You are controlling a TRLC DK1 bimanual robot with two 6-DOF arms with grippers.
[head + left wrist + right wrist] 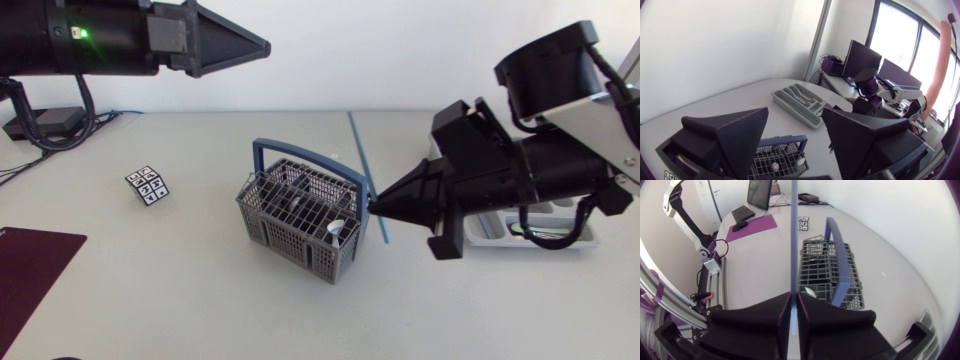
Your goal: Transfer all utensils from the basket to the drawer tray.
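Thin blue rod-like utensil (362,160) stood clamped btwn the right gripper (378,205) fingers, w/ its lower end just beside the right rim of the grey plastic mesh basket w/ blue arched handle (300,215). Basket sat mid-table, well off every edge, w/ a white spoon (337,231) & dark pieces inside. Light grey compartmented drawer tray (487,232) lay to the right, partly under the right arm. Left gripper (262,45) hung high over the far left, fingers spread, nothing btwn them. Small black-and-white patterned cube (148,185) sat left of basket, w/ bare tabletop around it. Dark red mat (30,265) lay at the left edge.
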